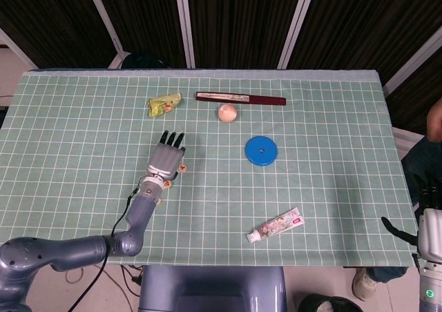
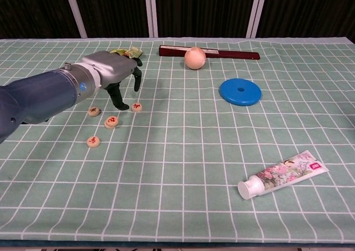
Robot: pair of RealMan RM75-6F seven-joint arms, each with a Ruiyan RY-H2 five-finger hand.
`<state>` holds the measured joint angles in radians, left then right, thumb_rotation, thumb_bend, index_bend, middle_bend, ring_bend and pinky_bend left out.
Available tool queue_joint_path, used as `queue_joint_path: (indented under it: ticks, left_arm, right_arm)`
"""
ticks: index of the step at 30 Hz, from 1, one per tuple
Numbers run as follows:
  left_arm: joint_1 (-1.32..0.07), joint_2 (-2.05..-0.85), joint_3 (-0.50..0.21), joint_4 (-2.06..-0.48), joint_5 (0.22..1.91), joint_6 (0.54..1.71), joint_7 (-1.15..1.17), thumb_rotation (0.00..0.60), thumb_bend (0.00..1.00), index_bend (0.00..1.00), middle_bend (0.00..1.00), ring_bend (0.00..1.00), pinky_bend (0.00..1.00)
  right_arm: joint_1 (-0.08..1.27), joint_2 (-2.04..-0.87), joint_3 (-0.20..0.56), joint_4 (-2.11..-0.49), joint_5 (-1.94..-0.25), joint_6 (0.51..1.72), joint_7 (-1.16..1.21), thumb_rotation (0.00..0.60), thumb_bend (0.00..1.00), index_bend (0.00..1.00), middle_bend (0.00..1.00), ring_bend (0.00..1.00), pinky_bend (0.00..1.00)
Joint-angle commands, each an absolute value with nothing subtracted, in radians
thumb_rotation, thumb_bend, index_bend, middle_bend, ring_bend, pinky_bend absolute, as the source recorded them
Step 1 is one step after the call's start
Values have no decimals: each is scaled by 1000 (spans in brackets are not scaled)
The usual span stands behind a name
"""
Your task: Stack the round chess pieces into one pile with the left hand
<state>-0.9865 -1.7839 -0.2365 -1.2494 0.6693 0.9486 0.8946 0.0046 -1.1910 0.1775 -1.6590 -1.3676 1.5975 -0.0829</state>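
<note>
nearby lie a blue disc (image 2: 239,91) and toothpaste tube (image 2: 281,174), while the left hand (image 2: 113,72), fingers spread, hovers over four pale round chess pieces (image 2: 111,121) with red marks.

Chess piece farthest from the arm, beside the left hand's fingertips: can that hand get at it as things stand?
Probably yes: the left hand hovers open right by that chess piece, with nothing between them.

Matt green gridded cloth (image 2: 183,167) covers table. Small round pale wooden chess pieces (image 2: 111,121), smooth. Flat blue plastic disc (image 2: 239,91), slight sheen. Grey metallic-looking left hand (image 2: 113,69), satin finish.
</note>
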Motion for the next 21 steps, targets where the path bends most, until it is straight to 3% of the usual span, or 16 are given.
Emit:
queue_joint_path:
  ticks: [1, 21]
  left_arm:
    - [-998, -1791, -237, -1242, 661, 946, 903, 600, 226, 426, 0, 0, 0]
    - [-1031, -1844, -207, -1170, 633, 949, 936, 600, 255, 460, 6, 0, 0]
  right_arm:
    - [5, -1191, 178, -1660, -1366, 1596, -83, 600, 233, 92, 13, 0, 0]
    - [6, -1189, 180, -1662, -1359, 1593, -78, 600, 232, 92, 13, 0, 0]
